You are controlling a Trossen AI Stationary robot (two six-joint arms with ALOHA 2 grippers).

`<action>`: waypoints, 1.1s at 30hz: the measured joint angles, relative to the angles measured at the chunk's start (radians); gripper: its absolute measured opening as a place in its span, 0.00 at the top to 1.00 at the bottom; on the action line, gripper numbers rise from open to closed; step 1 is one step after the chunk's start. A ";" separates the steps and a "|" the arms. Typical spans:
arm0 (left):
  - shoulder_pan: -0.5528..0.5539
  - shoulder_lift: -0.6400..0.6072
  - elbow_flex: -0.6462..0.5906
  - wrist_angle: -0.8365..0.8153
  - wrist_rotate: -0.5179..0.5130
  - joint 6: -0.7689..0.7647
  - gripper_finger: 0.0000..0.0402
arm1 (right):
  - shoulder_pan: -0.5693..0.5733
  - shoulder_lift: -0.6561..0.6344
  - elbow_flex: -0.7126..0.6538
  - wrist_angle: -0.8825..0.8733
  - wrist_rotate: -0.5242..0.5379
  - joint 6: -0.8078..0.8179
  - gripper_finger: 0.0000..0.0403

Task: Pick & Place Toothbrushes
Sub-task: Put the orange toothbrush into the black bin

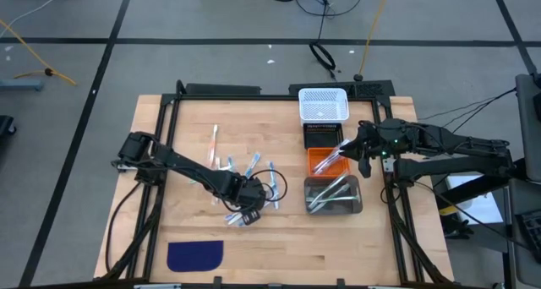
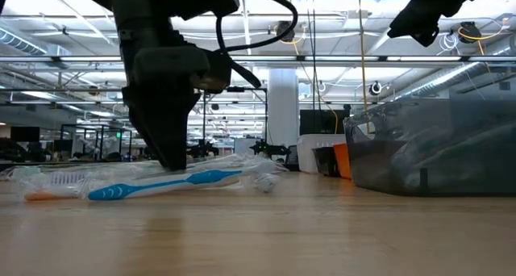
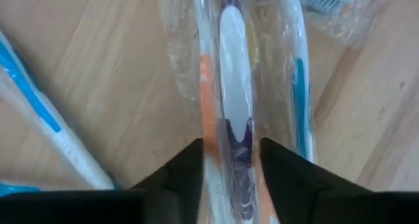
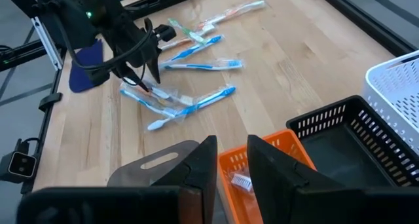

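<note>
Several wrapped toothbrushes (image 1: 254,175) lie flat in a loose pile mid-table; one more toothbrush (image 1: 214,141) lies apart toward the far edge. My left gripper (image 1: 248,206) is down at the near end of the pile, closing on a white, purple and orange toothbrush (image 3: 230,86). A blue-and-white toothbrush (image 2: 161,185) lies beside it. My right gripper (image 4: 232,165) hovers above the orange bin (image 4: 262,185), fingers slightly apart and holding nothing. A toothbrush (image 4: 241,180) lies in that bin. My left gripper has the wrapped toothbrush's handle (image 3: 234,152) between its two fingers (image 3: 186,168), not yet pinching it. It comes from above, pointing down, with the fingers across the handle. The toothbrush lies on the table, among the others.
A white basket (image 1: 324,105), a black bin (image 1: 323,135), the orange bin (image 1: 314,158) and a clear grey bin (image 1: 334,194) holding toothbrushes stand in a row on the right. A dark blue cloth patch (image 1: 194,255) lies near the front edge. Bare wood lies between.
</note>
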 joint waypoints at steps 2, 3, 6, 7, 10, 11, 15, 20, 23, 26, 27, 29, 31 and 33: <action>0.000 -0.006 0.000 0.001 0.001 -0.005 0.76 | 0.000 0.000 0.000 0.000 0.001 -0.001 0.81; 0.002 -0.008 0.001 0.002 0.003 -0.008 0.82 | 0.000 0.000 0.000 -0.001 0.001 -0.006 0.81; 0.005 -0.007 0.001 -0.004 0.017 -0.017 0.97 | 0.000 0.000 0.000 -0.001 0.001 -0.016 0.81; 0.005 -0.007 0.001 -0.007 0.020 -0.026 0.97 | 0.000 0.000 0.000 -0.001 0.001 -0.016 0.81; 0.005 -0.019 0.000 -0.013 0.023 -0.034 0.98 | 0.000 0.000 0.000 -0.001 0.001 -0.016 0.81; 0.005 -0.032 0.000 -0.015 0.025 -0.034 0.99 | 0.000 0.000 0.000 -0.001 0.001 -0.016 0.81; -0.002 -0.117 0.000 -0.016 -0.009 -0.034 1.00 | 0.000 0.000 -0.043 0.042 -0.002 -0.016 0.81; -0.020 -0.238 0.001 0.012 -0.103 -0.013 1.00 | 0.000 0.000 -0.138 0.201 -0.009 -0.015 0.81; -0.031 -0.281 0.001 0.015 -0.111 -0.010 1.00 | 0.000 0.001 -0.187 0.305 -0.050 -0.016 0.81; -0.049 -0.284 0.001 0.014 -0.140 -0.010 1.00 | 0.000 0.002 -0.220 0.383 -0.086 -0.014 0.81; -0.055 -0.284 0.001 0.013 -0.154 -0.008 1.00 | 0.000 0.004 -0.226 0.397 -0.097 0.002 0.81; -0.064 -0.283 0.001 0.017 -0.201 -0.004 1.00 | 0.000 0.010 -0.235 0.426 -0.121 0.038 0.81; -0.075 -0.281 0.001 0.020 -0.250 -0.002 1.00 | 0.000 0.021 -0.249 0.474 -0.152 0.060 0.81; -0.084 -0.280 0.001 0.023 -0.282 0.014 1.00 | 0.000 0.036 -0.270 0.550 -0.176 0.075 0.81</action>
